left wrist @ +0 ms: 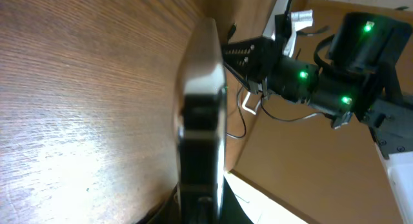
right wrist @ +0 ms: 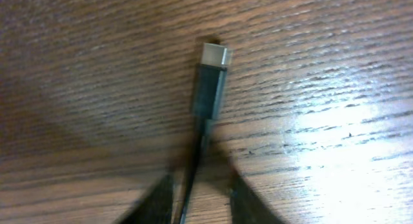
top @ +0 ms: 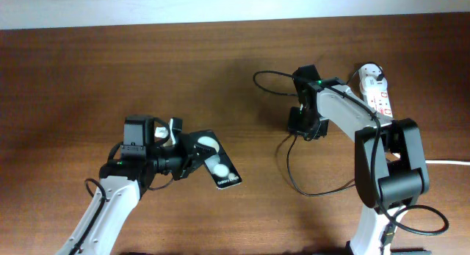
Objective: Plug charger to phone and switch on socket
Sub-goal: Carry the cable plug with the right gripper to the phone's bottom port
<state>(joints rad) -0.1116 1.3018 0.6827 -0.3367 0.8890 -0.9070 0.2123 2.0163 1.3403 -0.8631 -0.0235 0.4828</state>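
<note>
left gripper [top: 192,153]: i am pinching the phone [top: 220,168] by one end, holding it tilted up on its edge over the table [top: 73,78], left of centre; it is showing edge-on in the left wrist view. right gripper [top: 305,125]: i am closing on the charger [right wrist: 211,88] just behind its connector tip, which is sticking out past my fingers [right wrist: 153,199] above the wood. its cable is looping on the table near my right arm. the socket [top: 378,97] is lying far right, well apart from the phone
</note>
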